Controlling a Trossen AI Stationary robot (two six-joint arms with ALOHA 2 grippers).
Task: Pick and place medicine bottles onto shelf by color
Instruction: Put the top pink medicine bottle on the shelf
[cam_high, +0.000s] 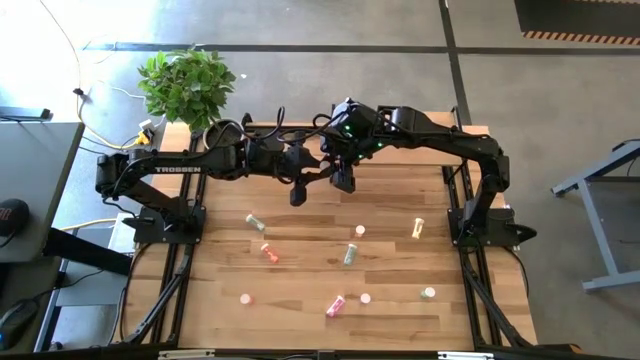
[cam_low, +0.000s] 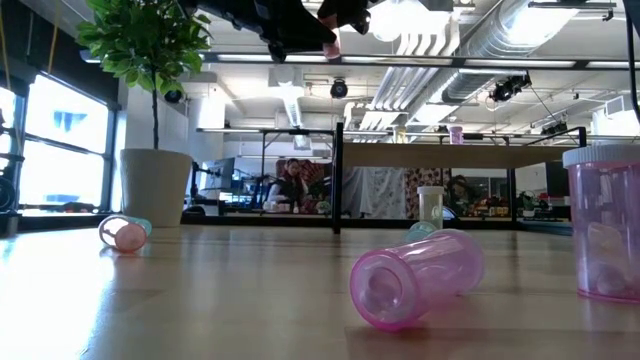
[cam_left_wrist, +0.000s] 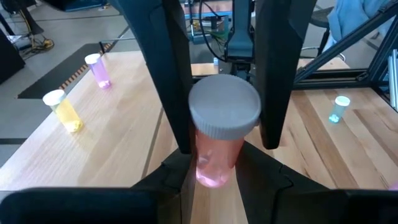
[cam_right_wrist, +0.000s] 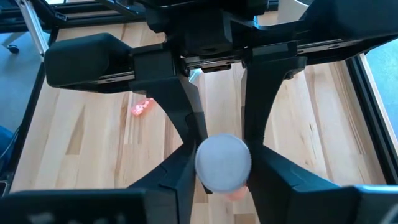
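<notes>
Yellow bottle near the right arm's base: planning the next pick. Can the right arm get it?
Probably not yet: right gripper and left gripper both clamp one pink bottle in mid-air. The yellow bottle itself lies in the open, unblocked.

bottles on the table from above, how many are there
9 on the table: left, pale, red; middle, pink, green; right, yellow; near edge, three pink, one green. A tenth bottle is in the left tool, its cap visible from above.
</notes>
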